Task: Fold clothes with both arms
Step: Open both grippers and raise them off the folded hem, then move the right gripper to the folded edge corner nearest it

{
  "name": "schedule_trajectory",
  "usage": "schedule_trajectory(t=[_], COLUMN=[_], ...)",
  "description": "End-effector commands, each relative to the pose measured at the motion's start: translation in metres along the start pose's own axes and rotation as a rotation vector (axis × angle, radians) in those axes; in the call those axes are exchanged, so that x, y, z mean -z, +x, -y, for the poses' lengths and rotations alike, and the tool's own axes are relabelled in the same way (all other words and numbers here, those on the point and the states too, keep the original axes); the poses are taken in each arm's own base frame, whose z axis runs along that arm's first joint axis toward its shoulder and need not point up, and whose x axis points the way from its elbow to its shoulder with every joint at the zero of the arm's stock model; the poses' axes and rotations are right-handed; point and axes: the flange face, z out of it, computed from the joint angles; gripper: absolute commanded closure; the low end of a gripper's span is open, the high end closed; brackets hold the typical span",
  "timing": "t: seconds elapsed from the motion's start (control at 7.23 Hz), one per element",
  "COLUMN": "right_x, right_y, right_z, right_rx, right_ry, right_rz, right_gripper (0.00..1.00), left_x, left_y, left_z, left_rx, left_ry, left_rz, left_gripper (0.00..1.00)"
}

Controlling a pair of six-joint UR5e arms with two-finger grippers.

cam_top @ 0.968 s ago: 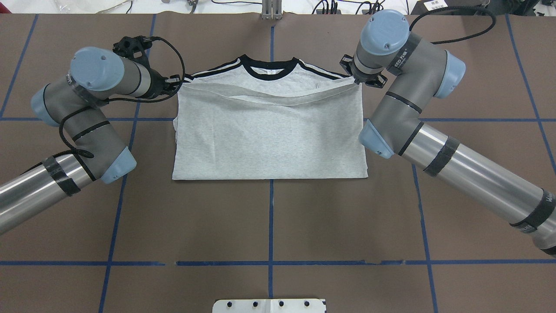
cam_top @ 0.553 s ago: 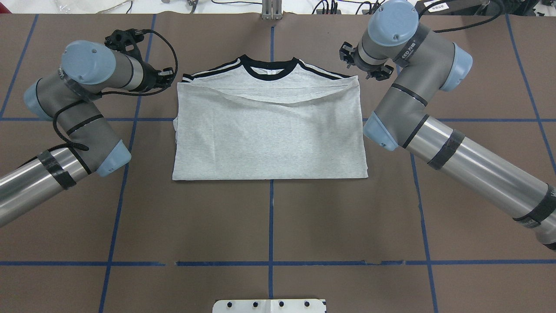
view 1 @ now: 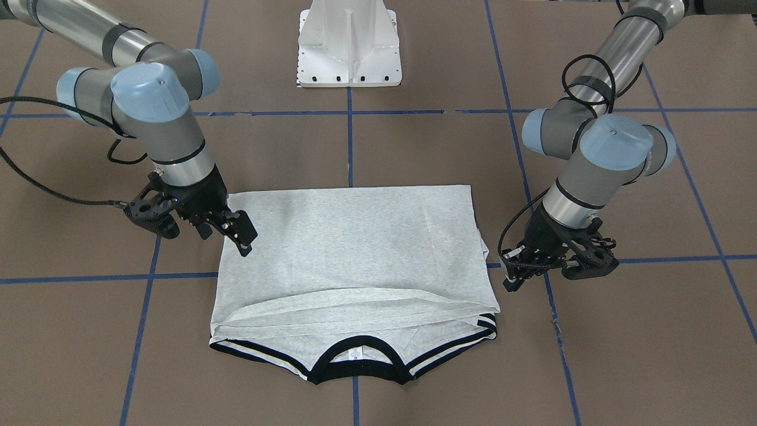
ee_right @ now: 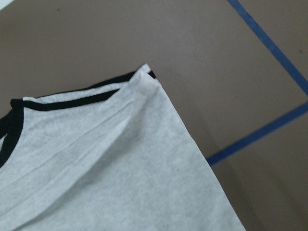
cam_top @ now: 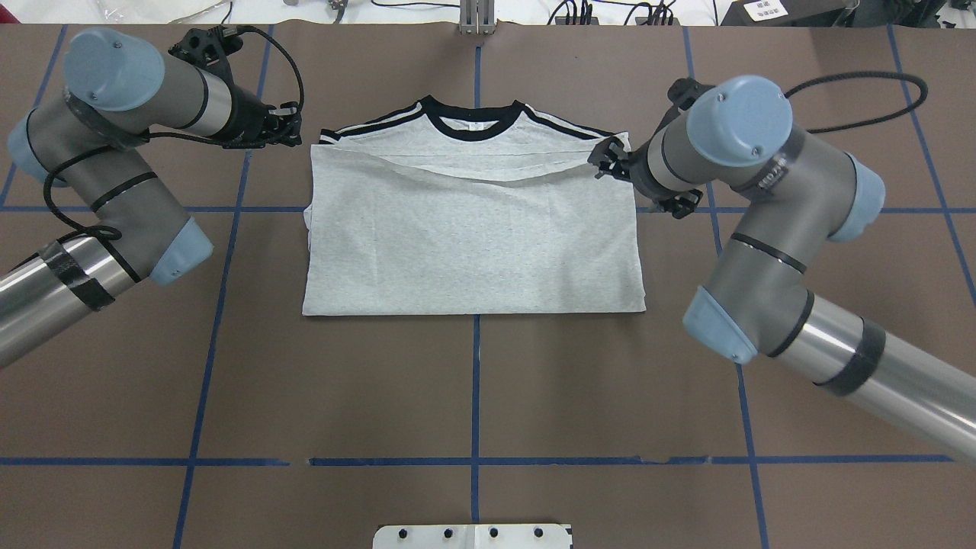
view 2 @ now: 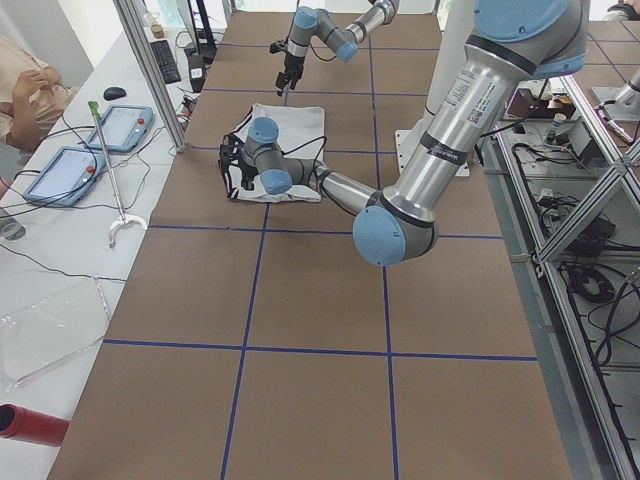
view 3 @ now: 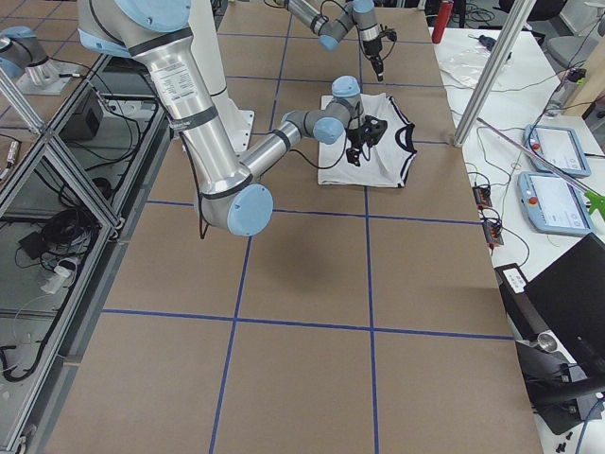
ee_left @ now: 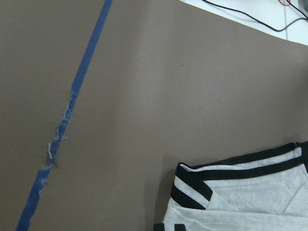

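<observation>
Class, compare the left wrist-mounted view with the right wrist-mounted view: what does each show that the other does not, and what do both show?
Left wrist only: a frayed patch in its single blue tape line, and black cables on a white surface at the top edge. Right wrist only: the black collar, and two tape lines instead of one. Both: the grey T-shirt with black stripes, lying on the brown table.

The T-shirt (cam_top: 473,244) is matt cloth, the table cover (cam_top: 473,381) matt paper.

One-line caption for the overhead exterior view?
Half-folded grey T-shirt flat on the table, left gripper beside its sleeve, right gripper at the opposite shoulder corner.
</observation>
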Motion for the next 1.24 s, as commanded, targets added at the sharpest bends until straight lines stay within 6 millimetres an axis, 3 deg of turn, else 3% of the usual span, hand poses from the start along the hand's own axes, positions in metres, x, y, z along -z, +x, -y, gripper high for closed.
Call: schedule_trajectory(t=[0.0,0.14,0.28,0.69,1.11], right_x=[-0.006,-0.016,-0.026,-0.052,-0.058], right_y=[0.04,0.044,0.06,0.072,0.09], right_z=[-0.055,-0.071,-0.07,-0.073,-0.07], right_rx=[-0.153,-0.239,-0.247,-0.241,-0.241], right_ry=[-0.019,-0.009,-0.014,-0.019,-0.012], right_rz=[-0.016,0.018,0.016,-0.014,-0.046], right_gripper=[0.0,0.0,0.0,0.04,0.07], left_x=[0.039,0.056,0.056,0.065,0.067], left_y=[-0.001,-0.001,-0.007,-0.009,-0.002], left_z=[-0.02,-0.023,-0.026,-0.017,-0.018], left_rx=[-0.021,-0.028,-0.031,-0.027,-0.031], left_ry=[-0.07,-0.055,-0.054,-0.031,-0.028], left_rz=[-0.075,-0.092,-0.089,-0.091,-0.102], left_gripper=[0.81,0.68,0.01,0.0,0.0])
